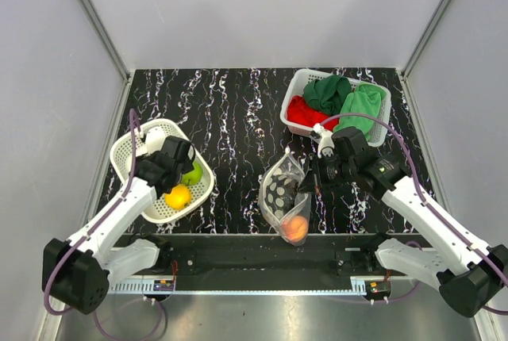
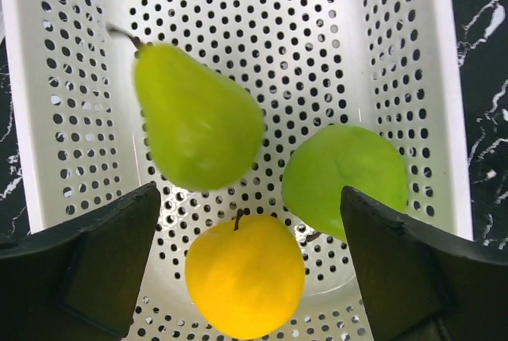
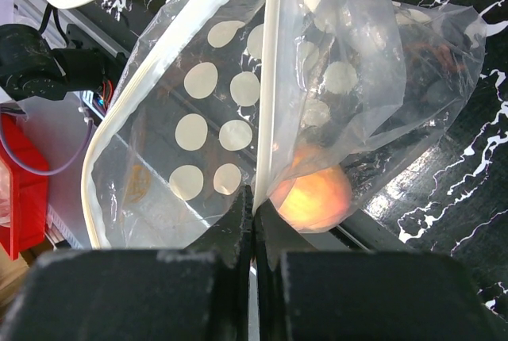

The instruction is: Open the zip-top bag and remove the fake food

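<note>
Your left fingers [image 2: 87, 270] are spread wide and hold nothing. They hang over the white basket [image 2: 48, 79] at the left of the top view. Three fruits lie in that basket. A green pear [image 2: 194, 119] is at the upper left of the left wrist view. A green apple [image 2: 345, 178] is at the right. A yellow fruit [image 2: 244, 277] is at the bottom, right between the two fingers. The pear and the yellow fruit lie close together.

Your right fingers [image 3: 234, 234] are pinched tight on the bag [image 3: 206, 135]. They hold it by one zip strip. The other strip curves away to the left, so the mouth of the bag is open. The peach [image 3: 313, 194] is inside the bag, below the fingers.

In the top view the bag [image 1: 282, 190] is at the lower middle, near the front edge of the tabletop [image 1: 230, 119]. The peach [image 1: 296, 227] sits at its low end. A second basket [image 1: 295, 87] at the upper right holds a red cloth [image 1: 302, 111] and green cloths [image 1: 361, 103].
</note>
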Controlling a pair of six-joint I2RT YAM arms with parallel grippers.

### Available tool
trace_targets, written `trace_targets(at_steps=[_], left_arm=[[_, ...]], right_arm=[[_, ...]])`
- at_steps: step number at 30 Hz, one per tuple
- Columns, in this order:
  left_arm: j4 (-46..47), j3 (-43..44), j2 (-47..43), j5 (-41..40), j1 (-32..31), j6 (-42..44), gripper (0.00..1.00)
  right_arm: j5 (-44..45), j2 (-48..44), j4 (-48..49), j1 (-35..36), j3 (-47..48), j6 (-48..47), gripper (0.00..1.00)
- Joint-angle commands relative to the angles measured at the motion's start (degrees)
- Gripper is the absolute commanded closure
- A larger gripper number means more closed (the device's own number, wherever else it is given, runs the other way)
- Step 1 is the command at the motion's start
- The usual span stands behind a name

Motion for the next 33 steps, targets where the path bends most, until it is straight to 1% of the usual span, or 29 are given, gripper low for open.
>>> trace_targets(at_steps=[1,2,3,5,6,7,8,9,10,11,12,13,14,15,16,17,18,20,21,22,23,25,27,29,30,33], left_arm=[[1.99,2.21,-4.35,7.90,0.35,1.08,0.01],[2.17,2.56,-5.14,10.27,0.26,1.35,0.03],[2.78,3.17,-6.89,15.95,0.26,1.70,0.06],[6.46,3.01,-10.31,22.56,0.00,2.58,0.11],[8.56,2.48,-11.38,29.73,-0.70,2.93,0.18],[13.80,1.87,-12.43,33.63,-1.40,3.63,0.21],[16.47,1.43,-14.09,36.98,-2.36,3.46,0.24],[18.84,1.16,-14.63,41.97,-5.16,3.11,0.26],[22.69,1.33,-14.90,43.24,-7.01,2.41,0.29],[24.13,2.29,-14.81,43.43,-9.38,2.32,0.30],[25.36,2.91,-14.38,42.64,-14.80,2.40,0.32],[27.20,3.61,-13.77,41.94,-17.46,2.93,0.36],[28.09,5.27,-11.76,40.45,-20.19,3.37,0.38],[28.97,6.25,-10.43,39.74,-25.00,3.89,0.39],[29.06,7.30,-8.85,39.21,-27.05,4.59,0.44],[29.15,9.23,-5.27,38.60,-28.81,5.04,0.46],[29.15,10.29,-3.49,38.25,-31.87,5.48,0.49],[29.32,12.92,1.94,36.50,-34.79,6.97,0.56],[29.15,13.89,3.54,35.79,-37.50,7.50,0.58],[29.15,14.77,6.69,35.26,-38.66,8.55,0.59],[28.98,16.35,8.02,34.38,-39.63,8.64,0.63],[28.36,17.59,11.53,33.85,-41.48,9.17,0.66],[26.88,18.56,13.22,32.01,-42.27,9.00,0.71],[24.68,19.35,15.15,28.60,-42.28,6.90,0.73],[22.93,19.44,15.68,27.88,-42.36,6.02,0.75],[22.64,19.00,16.56,27.52,-42.36,4.96,0.75]], right_arm=[[1.16,0.58,1.07,0.41,3.02,-1.13,1.00],[1.16,0.67,1.16,0.41,3.11,-1.22,1.00],[1.07,0.84,1.16,0.41,3.20,-1.22,1.00],[0.89,0.93,1.33,0.41,3.20,-1.22,1.00],[0.89,0.93,1.51,0.41,3.20,-1.31,1.00],[0.81,1.02,1.51,0.41,3.12,-1.39,1.00],[0.80,1.11,1.51,0.41,3.12,-1.40,1.00],[0.63,1.28,1.60,0.41,2.94,-1.40,1.00],[0.54,1.37,1.77,0.41,2.94,-1.40,1.00],[0.37,1.46,1.69,0.41,2.85,-1.40,1.00],[0.19,1.46,1.86,0.41,2.85,-1.40,1.00],[0.28,1.37,1.86,0.41,2.85,-1.48,1.00],[0.19,1.37,1.86,0.32,2.85,-1.40,1.00],[0.10,1.37,1.86,0.41,3.03,-1.40,1.00],[0.01,1.37,1.95,0.41,3.11,-1.31,1.00],[-0.16,1.46,1.95,0.41,3.20,-1.31,1.00],[-0.25,1.46,2.21,0.41,3.46,-1.22,1.00],[-0.95,1.98,2.47,0.41,3.90,-1.22,1.00],[-1.04,2.25,2.56,0.32,4.60,-1.22,1.00],[-1.13,2.86,2.65,0.32,4.96,-1.31,1.00],[-1.22,3.12,2.83,0.41,5.40,-1.22,1.00],[-1.22,3.91,2.83,0.41,7.15,-1.22,1.00],[-1.13,4.53,2.92,0.41,9.17,-1.39,1.00],[-1.65,5.76,3.27,0.41,10.40,-1.48,1.00],[-1.92,6.29,3.53,0.41,11.28,-1.57,1.00],[-3.23,8.05,4.41,0.41,12.34,-1.40,1.00]])
